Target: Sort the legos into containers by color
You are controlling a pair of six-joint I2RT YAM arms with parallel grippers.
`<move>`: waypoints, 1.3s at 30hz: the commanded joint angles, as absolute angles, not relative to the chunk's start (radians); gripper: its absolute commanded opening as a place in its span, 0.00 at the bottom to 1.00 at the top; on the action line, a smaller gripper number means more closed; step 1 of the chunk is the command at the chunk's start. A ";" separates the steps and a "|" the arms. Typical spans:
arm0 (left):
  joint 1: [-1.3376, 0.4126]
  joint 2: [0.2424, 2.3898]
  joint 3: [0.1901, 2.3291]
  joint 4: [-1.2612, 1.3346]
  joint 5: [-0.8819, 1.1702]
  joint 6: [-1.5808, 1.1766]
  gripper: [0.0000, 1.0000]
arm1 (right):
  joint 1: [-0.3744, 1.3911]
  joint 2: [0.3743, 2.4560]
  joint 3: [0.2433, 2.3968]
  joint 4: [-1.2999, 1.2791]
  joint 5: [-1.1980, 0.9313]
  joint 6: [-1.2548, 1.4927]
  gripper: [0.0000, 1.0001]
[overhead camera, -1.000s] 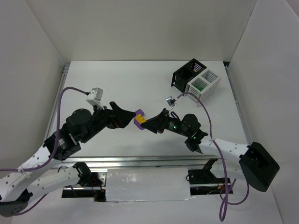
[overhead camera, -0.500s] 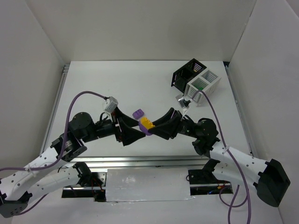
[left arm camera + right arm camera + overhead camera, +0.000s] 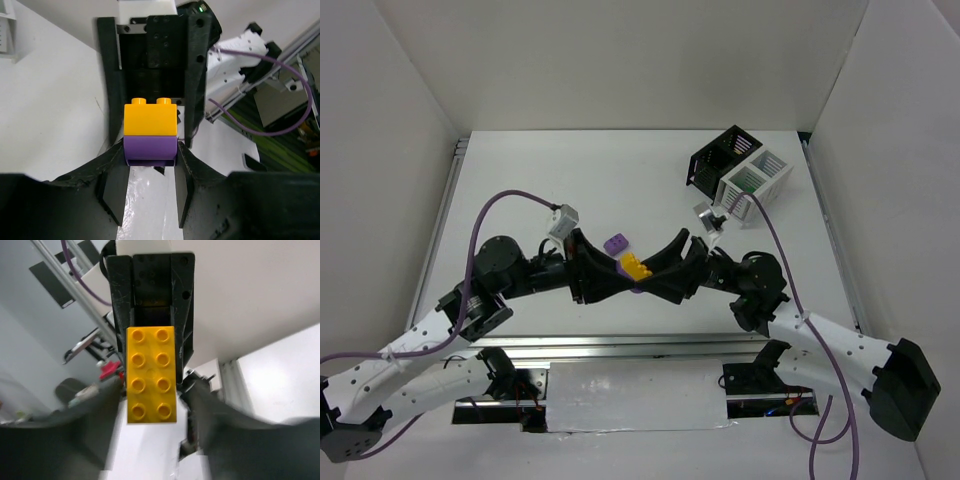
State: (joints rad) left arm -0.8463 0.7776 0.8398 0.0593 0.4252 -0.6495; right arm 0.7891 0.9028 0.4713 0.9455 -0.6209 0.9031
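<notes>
Left wrist, yellow-purple brick (image 3: 150, 131), purple base clamped inside left pincer (image 3: 150, 159)

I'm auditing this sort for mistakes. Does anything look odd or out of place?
One oddity: a yellow-purple brick sits between both pincers, two colours joined as one piece. The left pincer is clamped on its purple half, and the right pincer flanks the yellow half. A separate purple brick lies loose on the table.

White table (image 3: 520, 180) bears purple brick (image 3: 616, 243), black bin (image 3: 703, 170), white bin (image 3: 776, 183)
</notes>
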 commanded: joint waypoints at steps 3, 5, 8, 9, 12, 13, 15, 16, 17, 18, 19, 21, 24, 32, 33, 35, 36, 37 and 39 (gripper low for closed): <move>-0.854 0.798 0.879 0.089 0.526 -0.585 0.00 | 0.796 0.893 0.598 0.749 -0.692 0.758 0.76; -0.854 0.801 0.882 0.071 0.532 -0.571 0.00 | 0.796 0.887 0.620 0.724 -0.715 0.750 0.74; -0.854 0.801 0.881 0.046 0.531 -0.554 0.00 | 0.796 0.884 0.652 0.681 -0.749 0.729 0.57; -0.854 0.798 0.879 0.046 0.528 -0.554 0.00 | 0.796 0.879 0.650 0.673 -0.747 0.724 0.51; -0.854 0.793 0.877 0.034 0.514 -0.551 0.00 | 0.796 0.867 0.638 0.658 -0.744 0.712 0.35; -0.854 0.790 0.876 0.032 0.503 -0.552 0.00 | 0.796 0.864 0.634 0.655 -0.745 0.710 0.28; -0.854 0.788 0.877 0.029 0.500 -0.551 0.00 | 0.796 0.858 0.624 0.663 -0.756 0.715 0.21; -0.854 0.788 0.877 0.029 0.499 -0.551 0.00 | 0.796 0.856 0.621 0.670 -0.759 0.716 0.12; -0.854 0.787 0.882 0.028 0.497 -0.551 0.00 | 0.796 0.845 0.617 0.667 -0.753 0.712 0.05; -0.854 0.785 0.885 0.025 0.488 -0.549 0.00 | 0.798 0.841 0.612 0.660 -0.743 0.706 0.00; -0.854 0.782 0.887 0.022 0.482 -0.548 0.00 | 0.796 0.830 0.609 0.634 -0.727 0.686 0.00; -0.854 0.770 0.888 0.008 0.468 -0.538 0.00 | 0.784 0.793 0.615 0.583 -0.677 0.643 0.00; -0.854 0.738 0.888 -0.040 0.445 -0.514 0.00 | 0.688 0.759 0.632 0.496 -0.696 0.574 0.00; -0.854 0.666 0.894 -0.179 0.326 -0.488 0.00 | 0.450 0.851 0.710 0.331 -0.663 0.467 0.00; -0.854 0.666 0.914 -0.246 0.242 -0.489 0.00 | 0.449 0.882 0.735 0.278 -0.515 0.383 0.00; -0.854 0.672 0.939 -0.328 0.137 -0.488 0.00 | 0.445 0.940 0.801 0.236 -0.037 0.336 0.00; -0.853 0.678 0.969 -0.430 0.007 -0.500 0.00 | 0.430 1.028 0.828 0.238 0.106 0.296 0.00; -0.853 0.692 0.982 -0.475 -0.074 -0.509 0.00 | 0.417 1.084 0.898 0.244 0.221 0.276 0.00; -0.853 0.710 1.009 -0.619 -0.243 -0.563 0.00 | 0.379 1.280 1.003 0.223 0.469 0.259 0.00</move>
State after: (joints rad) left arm -0.8558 0.6933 0.9466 -0.3923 0.0731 -0.5251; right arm 0.4244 1.0985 0.8700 0.2829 -0.0956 0.3687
